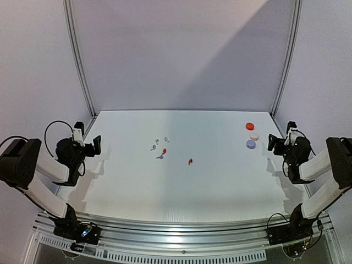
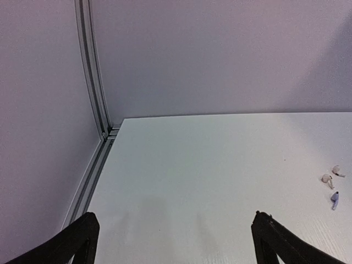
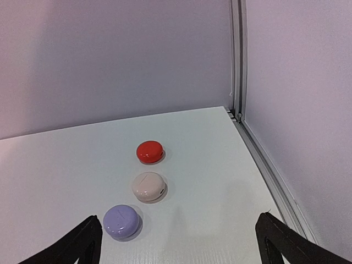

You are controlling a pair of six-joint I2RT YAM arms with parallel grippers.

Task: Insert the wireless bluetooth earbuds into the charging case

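Several tiny earbuds lie scattered mid-table: two white ones (image 1: pixel 166 139), two bluish-lilac ones (image 1: pixel 160 157) and two red ones (image 1: pixel 190 161). The left wrist view catches a white pair (image 2: pixel 328 179) and one lilac earbud (image 2: pixel 334 200) at its right edge. Three round charging cases, all closed, stand in a row at the back right: red (image 3: pixel 149 151), white (image 3: pixel 149 186) and lilac (image 3: pixel 121 220). My left gripper (image 1: pixel 98 146) hangs open at the table's left side, well left of the earbuds. My right gripper (image 1: pixel 272 143) hangs open just right of the cases. Both hold nothing.
Aluminium frame posts (image 1: pixel 78 60) rise at the back corners, and a rail (image 3: pixel 275 176) runs along the table's right edge close to the cases. White walls enclose the table on three sides.
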